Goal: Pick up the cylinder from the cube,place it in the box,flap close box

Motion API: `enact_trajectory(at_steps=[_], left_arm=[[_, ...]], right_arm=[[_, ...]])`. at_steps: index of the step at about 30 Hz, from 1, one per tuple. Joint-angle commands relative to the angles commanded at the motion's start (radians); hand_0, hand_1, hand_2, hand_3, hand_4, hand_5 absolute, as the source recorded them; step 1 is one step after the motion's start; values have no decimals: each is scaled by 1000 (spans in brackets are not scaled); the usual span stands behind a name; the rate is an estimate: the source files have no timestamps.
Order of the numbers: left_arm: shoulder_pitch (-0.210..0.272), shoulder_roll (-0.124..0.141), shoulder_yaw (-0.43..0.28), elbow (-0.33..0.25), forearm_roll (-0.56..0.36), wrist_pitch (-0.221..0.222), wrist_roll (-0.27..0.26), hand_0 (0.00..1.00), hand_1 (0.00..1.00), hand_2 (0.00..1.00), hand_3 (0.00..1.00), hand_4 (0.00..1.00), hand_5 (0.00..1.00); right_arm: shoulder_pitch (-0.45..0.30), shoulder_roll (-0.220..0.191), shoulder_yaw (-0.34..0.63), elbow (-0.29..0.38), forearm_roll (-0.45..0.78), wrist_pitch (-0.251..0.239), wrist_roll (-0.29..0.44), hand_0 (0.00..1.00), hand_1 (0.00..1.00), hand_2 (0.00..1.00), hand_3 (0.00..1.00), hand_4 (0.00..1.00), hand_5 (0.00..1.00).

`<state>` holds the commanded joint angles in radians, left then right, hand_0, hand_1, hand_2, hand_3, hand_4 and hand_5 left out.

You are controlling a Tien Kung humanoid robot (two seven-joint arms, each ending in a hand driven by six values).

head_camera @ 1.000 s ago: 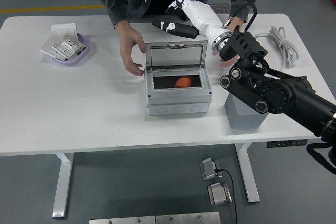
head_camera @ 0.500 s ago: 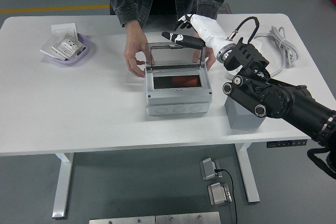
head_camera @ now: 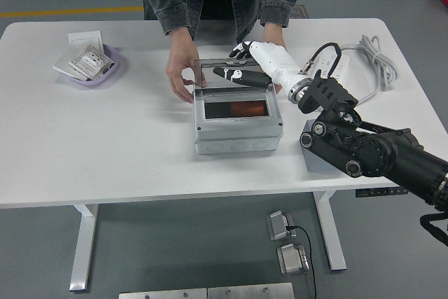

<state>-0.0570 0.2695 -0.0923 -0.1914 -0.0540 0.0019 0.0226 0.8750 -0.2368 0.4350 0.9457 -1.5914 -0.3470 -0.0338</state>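
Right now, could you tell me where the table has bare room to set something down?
The wide stretch between the purple bowl and the box is bare, as is the near strip in front of the box. It is crowded behind and right of the box: a person's hand, the right hand, the cube, cables.

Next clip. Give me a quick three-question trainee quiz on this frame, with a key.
1. True or false: the box flap is fully shut.
2. Where is the orange cylinder? A) in the purple bowl B) inside the box C) on the grey cube
3. Fill in: the robot's right hand has its fingers at the box's ____.

Key
1. False. The flap is partly raised over the opening.
2. B. It shows through the box's opening; the grey cube carries nothing visible.
3. Flap. A person's hand steadies the box's left rear corner.
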Motion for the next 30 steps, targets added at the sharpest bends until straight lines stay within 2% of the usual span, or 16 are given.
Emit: enact_trajectory(at_steps=[16,21,22,30], left_arm=[[0,2,-30,-1,18,1,-2,639,660,614,685,644,115],[1,1,-32,0,17,0,-2,639,660,614,685,644,115],[1,1,-33,-1,18,0,-2,639,659,614,686,644,115],[2,0,-41,-1,24,1,-1,639,659,615,687,648,118]], right_arm=[[-77,-111,-3,217,-75,-12,-57,747,661,692,704,998,998],[-104,-130,-6,248,-76,-14,-61,747,661,692,704,998,998],[-109,-133,-6,253,-77,-15,-62,707,651,692,704,998,998],[-137,-156,-1,299,-87,-21,-69,705,652,693,709,998,998]])
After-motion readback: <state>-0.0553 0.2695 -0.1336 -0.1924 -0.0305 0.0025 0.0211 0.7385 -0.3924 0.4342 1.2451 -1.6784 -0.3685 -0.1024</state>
